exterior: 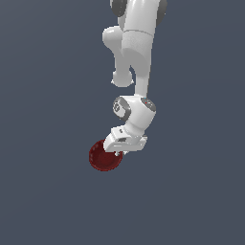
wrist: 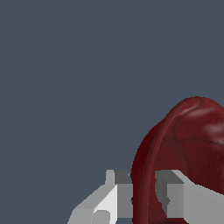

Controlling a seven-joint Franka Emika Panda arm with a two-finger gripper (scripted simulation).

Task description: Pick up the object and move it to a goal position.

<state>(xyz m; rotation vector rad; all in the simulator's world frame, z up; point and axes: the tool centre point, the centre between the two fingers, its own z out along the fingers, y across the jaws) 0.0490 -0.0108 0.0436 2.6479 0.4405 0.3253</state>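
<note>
The dark red bowl hangs at the end of the white arm, on the exterior view's left of the hand. My gripper is shut on its thin rim. In the wrist view the bowl fills the corner beside the fingers, and its rim runs edge-on through the gripper, between one grey finger and the other. The fingers press on both sides of the rim. The fingertips are mostly hidden behind the hand in the exterior view.
A plain dark grey-blue surface fills the background all around in both views. The white arm comes down from the top of the exterior view. No other objects or goal marker show.
</note>
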